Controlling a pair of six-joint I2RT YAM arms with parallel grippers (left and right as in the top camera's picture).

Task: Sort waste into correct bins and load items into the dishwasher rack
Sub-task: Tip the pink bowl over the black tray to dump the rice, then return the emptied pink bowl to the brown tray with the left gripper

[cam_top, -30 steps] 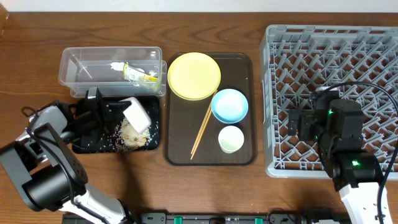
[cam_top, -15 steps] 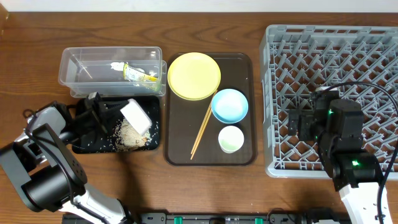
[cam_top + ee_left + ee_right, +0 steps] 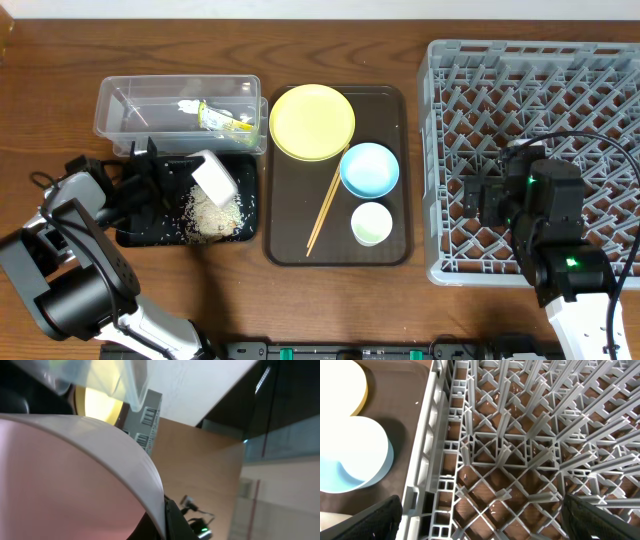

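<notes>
Since a second ago the white bowl (image 3: 214,178), clamped in the closed left gripper (image 3: 175,180), has shifted slightly up and left. It is tipped over the rice scraps (image 3: 208,215) heaped in the shallow black tray (image 3: 138,236). Behind, the clear tub (image 3: 130,110) holds the crumpled wrapper (image 3: 222,120). The smooth yellow plate (image 3: 312,122), blue bowl (image 3: 369,168), chopsticks (image 3: 325,212) and green cup (image 3: 371,223) sit on the brown tray (image 3: 290,225). The right gripper (image 3: 478,200) hangs wide open and empty over the grey pegged rack (image 3: 560,80).
</notes>
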